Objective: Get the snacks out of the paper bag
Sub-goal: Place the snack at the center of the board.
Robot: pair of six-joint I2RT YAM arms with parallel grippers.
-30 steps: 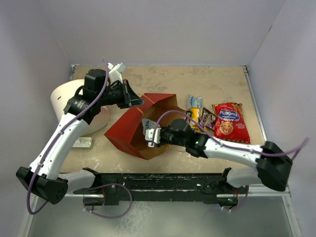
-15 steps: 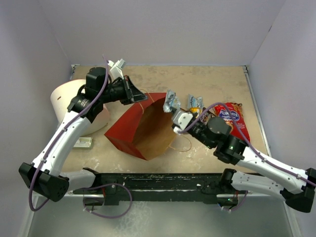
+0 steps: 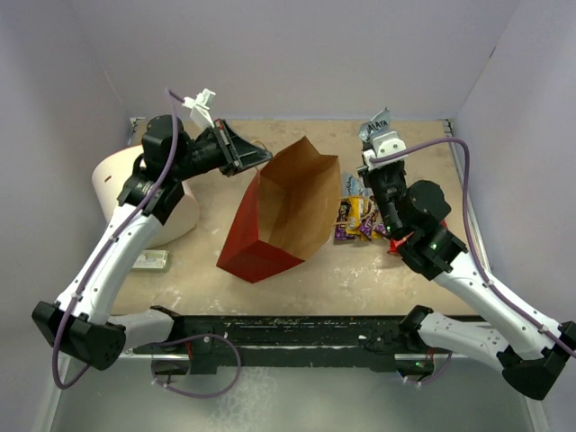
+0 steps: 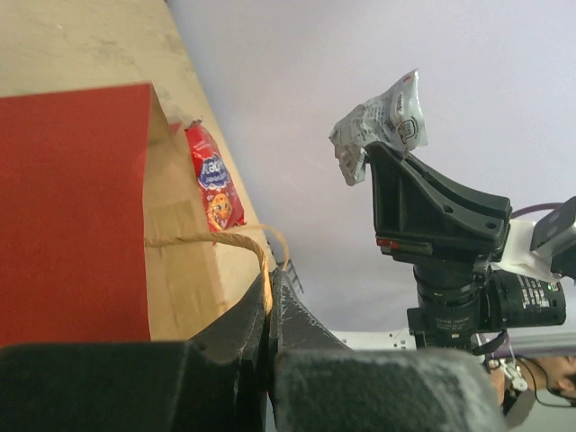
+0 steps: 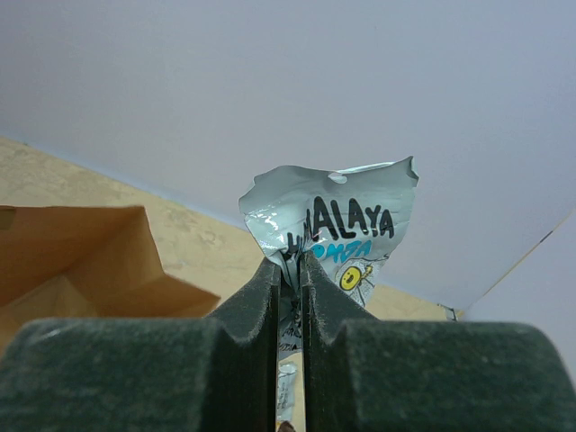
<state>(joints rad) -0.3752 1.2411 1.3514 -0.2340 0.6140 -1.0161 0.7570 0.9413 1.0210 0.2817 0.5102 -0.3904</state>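
The paper bag [image 3: 241, 236] is matt red paper outside and creased brown kraft paper inside; its string handle [image 4: 220, 239] is twisted, fibrous tan cord; the light-blue packet [image 5: 337, 220] is crinkled, glossy film; the red cookie bag [image 4: 214, 184] and the small packs [image 3: 354, 219] are glossy too; the left gripper [image 4: 268, 286] and right gripper [image 5: 290, 270] look like matt black, grainy plastic; the table [image 3: 297, 139] is matt, mottled beige; the white tub [image 3: 112, 180] is smooth.

Tall paper bag [image 3: 241, 236]: red outside, plain brown inside.
Thin string handle [image 4: 216, 239]: tan.
Crinkled glossy packet [image 5: 337, 225]: light blue, black lettering.
Glossy cookie bag [image 4: 214, 180]: red, blue logo patch.
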